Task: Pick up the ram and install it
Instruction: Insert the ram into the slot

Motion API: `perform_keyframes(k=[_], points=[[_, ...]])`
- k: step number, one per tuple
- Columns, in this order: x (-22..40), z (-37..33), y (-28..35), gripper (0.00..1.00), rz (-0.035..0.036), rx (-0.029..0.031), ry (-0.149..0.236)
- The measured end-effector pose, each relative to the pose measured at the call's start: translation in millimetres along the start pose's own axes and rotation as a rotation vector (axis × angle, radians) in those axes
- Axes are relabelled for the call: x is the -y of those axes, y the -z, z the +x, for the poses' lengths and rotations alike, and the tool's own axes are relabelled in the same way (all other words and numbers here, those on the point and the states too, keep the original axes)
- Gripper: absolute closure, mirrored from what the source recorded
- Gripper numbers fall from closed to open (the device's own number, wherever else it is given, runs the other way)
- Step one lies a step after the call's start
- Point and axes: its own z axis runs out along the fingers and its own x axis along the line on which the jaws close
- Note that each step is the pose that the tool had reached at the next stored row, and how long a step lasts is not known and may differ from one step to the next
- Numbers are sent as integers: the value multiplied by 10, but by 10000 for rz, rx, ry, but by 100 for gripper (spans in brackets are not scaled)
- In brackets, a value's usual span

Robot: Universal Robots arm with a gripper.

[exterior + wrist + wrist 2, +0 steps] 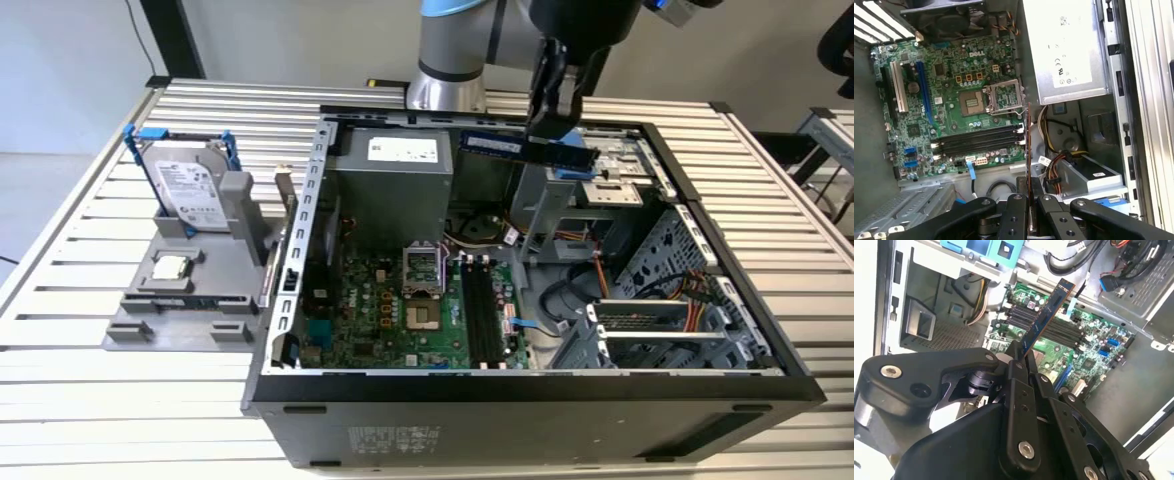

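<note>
The black multi-link gripper point(551, 128) hangs over the far end of the open black computer tower case point(534, 388), and it is clamped narrowly on the ram point(514, 147), a thin flat blue-green circuit-board stick with dark chips. In the exterior view the stick lies roughly level, jutting out from the fingers toward that view's left, up in the air just to the right of the silver boxy power supply point(394, 170) and well clear of the green motherboard point(387, 320). In the second wrist view the ram point(1046, 315) runs slantwise out of the pinched gripper point(1020, 357). In the first wrist view it shows edge-on as a thin line point(1028, 150) rising from the gripper point(1029, 201), apart from the long black memory slots point(979, 142). Over on the slatted metal table point(80, 400), at the exterior view's left, a grey stand point(200, 305) holds a silver hard drive with blue rails point(187, 190) and a small square silver processor chip point(170, 267).
</note>
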Motion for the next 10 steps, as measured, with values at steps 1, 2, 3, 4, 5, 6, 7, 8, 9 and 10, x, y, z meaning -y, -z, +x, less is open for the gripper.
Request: perform_keyframes(k=[1, 2, 3, 4, 5, 6, 7, 8, 9, 10], points=[[0, 0, 0, 100, 4, 3, -100], [0, 0, 0, 100, 8, 5, -197], [0, 0, 0, 100, 12, 6, -294], [0, 0, 0, 100, 16, 9, -391], [0, 0, 0, 100, 20, 11, -487], [0, 0, 0, 100, 24, 14, -582], [0, 0, 0, 100, 28, 16, -685], [0, 0, 0, 100, 32, 19, -775], [0, 0, 0, 100, 36, 21, -872], [0, 0, 0, 100, 40, 23, -969]])
